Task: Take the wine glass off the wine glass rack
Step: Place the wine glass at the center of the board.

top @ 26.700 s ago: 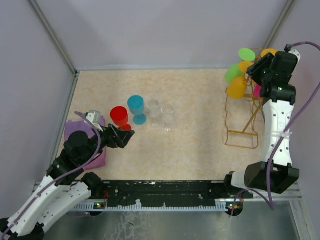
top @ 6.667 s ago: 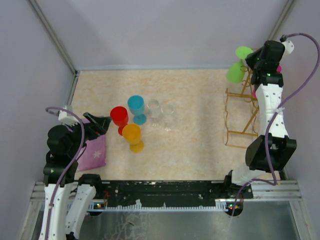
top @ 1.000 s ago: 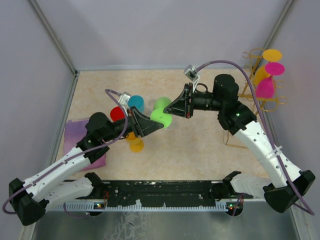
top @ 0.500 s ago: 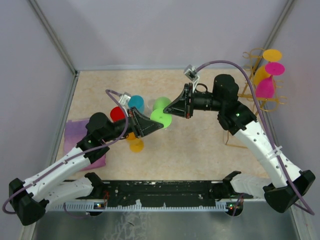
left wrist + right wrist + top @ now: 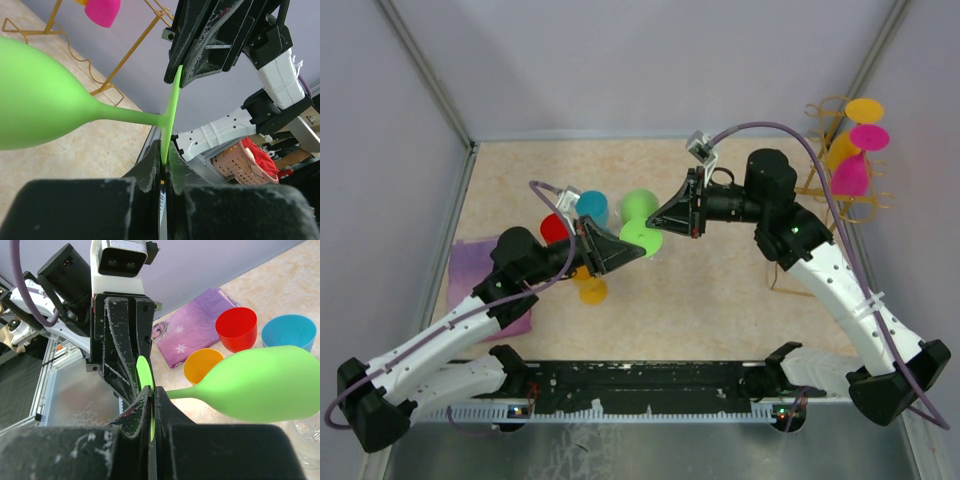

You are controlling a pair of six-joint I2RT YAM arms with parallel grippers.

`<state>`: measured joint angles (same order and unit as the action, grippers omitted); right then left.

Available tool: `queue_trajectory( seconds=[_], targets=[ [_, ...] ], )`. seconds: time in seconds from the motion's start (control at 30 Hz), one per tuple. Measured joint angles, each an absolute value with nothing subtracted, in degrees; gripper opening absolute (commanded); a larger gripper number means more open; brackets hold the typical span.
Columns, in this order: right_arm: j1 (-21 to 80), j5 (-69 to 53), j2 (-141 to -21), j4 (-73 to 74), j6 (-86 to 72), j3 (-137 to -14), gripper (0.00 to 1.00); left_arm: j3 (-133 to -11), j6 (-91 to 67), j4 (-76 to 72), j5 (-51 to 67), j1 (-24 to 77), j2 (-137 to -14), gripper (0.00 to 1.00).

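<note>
above table centre, top view: green wine glass (image 5: pixel 640 207) hangs between left gripper (image 5: pixel 636 248) and right gripper (image 5: pixel 657 222). left wrist: jaws pinch its foot, wine glass rack (image 5: pixel 125 58) well behind. right wrist: jaws pinch the foot too; advise the right lets go first, slowly.

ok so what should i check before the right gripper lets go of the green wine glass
1. The left gripper is shut on the round foot of the green plastic wine glass: ok.
2. The right gripper is shut on the opposite edge of that foot: ok.
3. How deep the left gripper's bite on the thin foot goes: cannot tell.
4. The glass lies on its side with the bowl unsupported, so it may droop on release: not ok.
5. Gap above the orange plastic wine glass standing below: cannot tell.
</note>
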<state>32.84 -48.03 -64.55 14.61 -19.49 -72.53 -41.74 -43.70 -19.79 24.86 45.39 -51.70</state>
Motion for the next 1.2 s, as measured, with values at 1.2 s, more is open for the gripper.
queue_trajectory(
  seconds=[1.2],
  targets=[
    [35.0, -48.1, -65.7, 19.7, -15.5, -75.1, 0.0, -40.8, -42.4, -22.0, 24.6, 45.4, -50.8, 0.16]
  ],
)
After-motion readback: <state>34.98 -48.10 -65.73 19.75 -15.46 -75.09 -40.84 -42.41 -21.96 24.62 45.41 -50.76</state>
